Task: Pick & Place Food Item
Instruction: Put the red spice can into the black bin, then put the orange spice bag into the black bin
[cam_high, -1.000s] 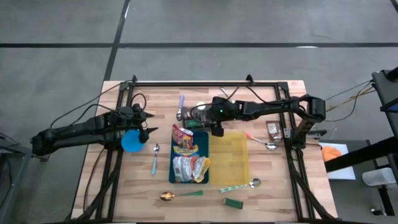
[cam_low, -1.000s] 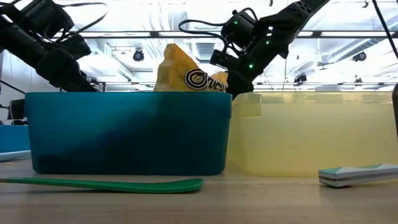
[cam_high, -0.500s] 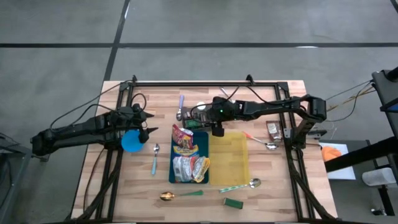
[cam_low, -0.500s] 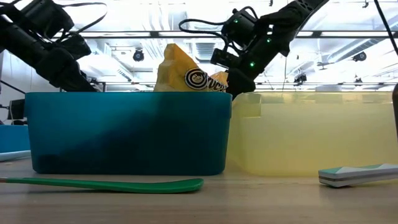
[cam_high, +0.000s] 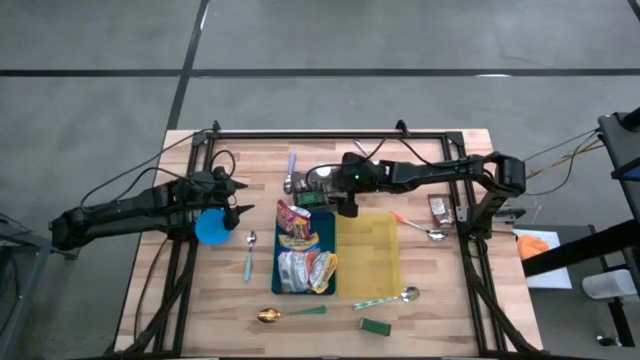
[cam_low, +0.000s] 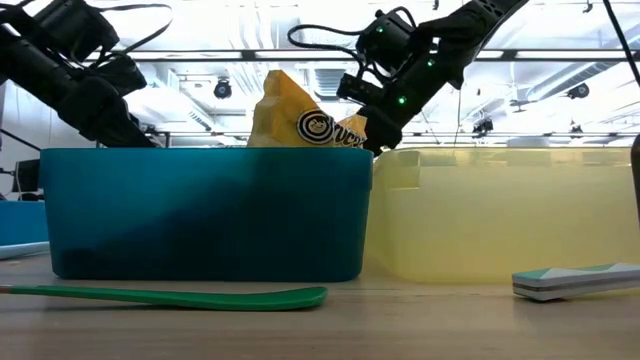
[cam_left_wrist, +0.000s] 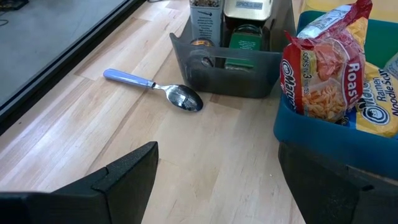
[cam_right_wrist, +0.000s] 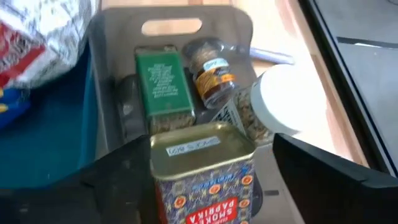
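Note:
A grey caddy (cam_right_wrist: 112, 74) at the table's far middle holds a green tin (cam_right_wrist: 160, 84), a small jar (cam_right_wrist: 211, 71), a white-lidded jar (cam_right_wrist: 289, 99) and an upright paprika tin (cam_right_wrist: 202, 180). My right gripper (cam_right_wrist: 211, 142) is open above the caddy (cam_high: 312, 185), one finger on either side of the paprika tin, with a gap showing at one finger. A blue bin (cam_high: 325, 228) holds ramen packets (cam_left_wrist: 323, 74). My left gripper (cam_left_wrist: 217, 186) waits open left of the bin, by a blue cup (cam_high: 212, 227).
An empty yellow bin (cam_high: 372, 252) stands right of the blue one. Spoons lie about: a blue-handled one (cam_left_wrist: 155, 89) left of the caddy, one (cam_high: 249, 255) left of the blue bin, a green one (cam_low: 170, 295) near the front edge. A black frame (cam_high: 330, 133) rims the table.

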